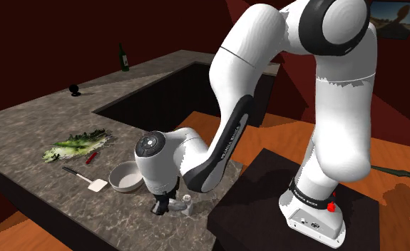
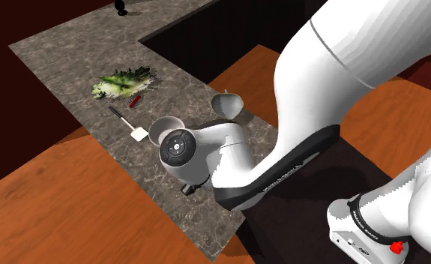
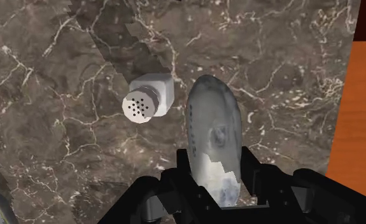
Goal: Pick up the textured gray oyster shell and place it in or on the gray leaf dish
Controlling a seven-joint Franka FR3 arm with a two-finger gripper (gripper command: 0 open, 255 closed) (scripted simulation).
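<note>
The arm is bent low over the marble counter (image 1: pixel 32 135), its black gripper (image 3: pixel 216 168) pointing down near the counter's edge by the stand (image 1: pixel 282 192). The two fingers (image 3: pixel 184 167) are closed in on the gray oyster shell (image 3: pixel 213 124). They clasp its lower end from both sides, and the rest of the rough, pale shell stands out past the fingertips. I cannot tell whether the shell is off the stone or touching it.

Just beside the gripper is a small white shaker (image 3: pixel 148 98), its holed cap plain to see, close to the shell but not touching it. A little farther from the gripper sits a pale round bowl (image 1: pixel 127 176), with a white spatula (image 1: pixel 85 180) next to it. Beyond those, well away from the gripper, lie a small red item (image 1: pixel 93 157) and a spread of leafy greens (image 1: pixel 75 145). What looks like the gray leaf dish (image 2: pixel 226 105), pointed at one end, sits on the counter on the far side of the forearm, apart from the gripper. A dark bottle (image 1: pixel 123 57) stands at the far corner.
</note>
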